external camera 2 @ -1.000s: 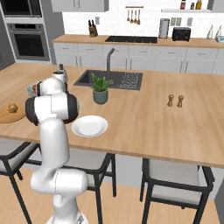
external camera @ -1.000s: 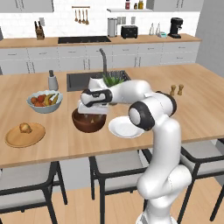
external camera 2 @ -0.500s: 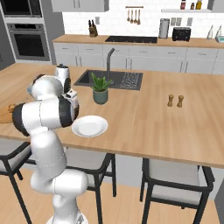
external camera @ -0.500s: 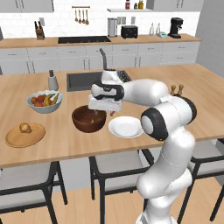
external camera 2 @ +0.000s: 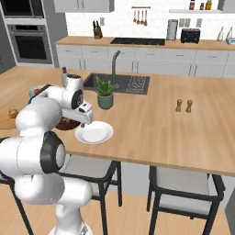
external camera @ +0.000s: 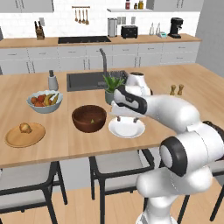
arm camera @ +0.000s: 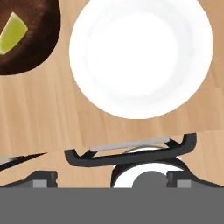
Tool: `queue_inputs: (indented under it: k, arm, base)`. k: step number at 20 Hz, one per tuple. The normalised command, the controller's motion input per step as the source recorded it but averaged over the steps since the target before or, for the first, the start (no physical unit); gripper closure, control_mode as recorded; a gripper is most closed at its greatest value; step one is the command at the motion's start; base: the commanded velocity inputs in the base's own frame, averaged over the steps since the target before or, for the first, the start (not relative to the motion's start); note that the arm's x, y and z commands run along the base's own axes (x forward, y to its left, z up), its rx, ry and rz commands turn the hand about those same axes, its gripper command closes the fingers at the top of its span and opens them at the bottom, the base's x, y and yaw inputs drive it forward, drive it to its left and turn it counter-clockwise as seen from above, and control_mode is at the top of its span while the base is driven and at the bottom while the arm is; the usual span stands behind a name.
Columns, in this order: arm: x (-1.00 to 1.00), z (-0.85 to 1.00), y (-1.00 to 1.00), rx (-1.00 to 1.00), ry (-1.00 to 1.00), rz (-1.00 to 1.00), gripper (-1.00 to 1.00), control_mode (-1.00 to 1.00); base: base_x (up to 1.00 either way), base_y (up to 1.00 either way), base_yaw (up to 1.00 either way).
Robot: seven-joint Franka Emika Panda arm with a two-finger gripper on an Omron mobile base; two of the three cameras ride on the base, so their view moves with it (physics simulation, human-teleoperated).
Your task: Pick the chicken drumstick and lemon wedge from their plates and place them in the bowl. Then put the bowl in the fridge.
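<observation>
The dark-brown bowl (external camera: 89, 118) stands on the island counter with the lemon wedge (external camera: 92, 120) lying inside it. Looking down in the hand view, the lemon wedge (arm camera: 12, 33) rests in the bowl (arm camera: 30, 48) at the top left. My gripper (external camera: 126, 118) hovers open and holds nothing, just above the bare white plate (external camera: 127, 128) to the bowl's right. That white plate (arm camera: 140, 57) lies beneath my gripper (arm camera: 111, 177). At the far left, the chicken drumstick (external camera: 25, 127) sits on the light-wood plate (external camera: 25, 136). The fridge is out of view.
A pale fruit bowl (external camera: 44, 100) stands behind the wooden plate. A potted plant (external camera: 113, 87) and the sink (external camera: 87, 81) lie behind the bowl. Salt and pepper shakers (external camera: 176, 89) stand to the right. Stools (external camera: 118, 168) line the counter's near edge.
My arm has swung right, carrying the open gripper from above the dark bowl to above the white plate. The things on the counter have not moved.
</observation>
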Motion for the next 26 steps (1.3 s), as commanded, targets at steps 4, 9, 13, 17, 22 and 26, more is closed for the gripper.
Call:
queue_inputs:
  k: [4,9,13,17,22,26]
  arm:
    - [-0.54,0.26,-0.7,-0.13,-0.11,0.0,-1.0,-1.0]
    - [-0.42,0.37,-0.72,-0.07,-0.02,-0.09,-1.0,-1.0]
    - [-0.51,0.12,-0.65,-0.06,-0.04,-0.12,-1.0,-1.0]
    - [-0.14,0.04,-0.04,0.0,-0.05,-0.01,-1.0,1.0]
    - [0.0,0.0,0.0,0.0,0.0,0.0,-1.0,1.0]
    - [0.0,0.0,0.0,0.0,0.0,0.0,-1.0,1.0]
  base:
    - [0.0,0.0,0.0]
    - [0.0,0.0,0.0]
    - [0.0,0.0,0.0]
    - [-0.27,0.11,0.01]
    - [-0.51,0.93,0.08]
    - [-0.31,1.0,0.03]
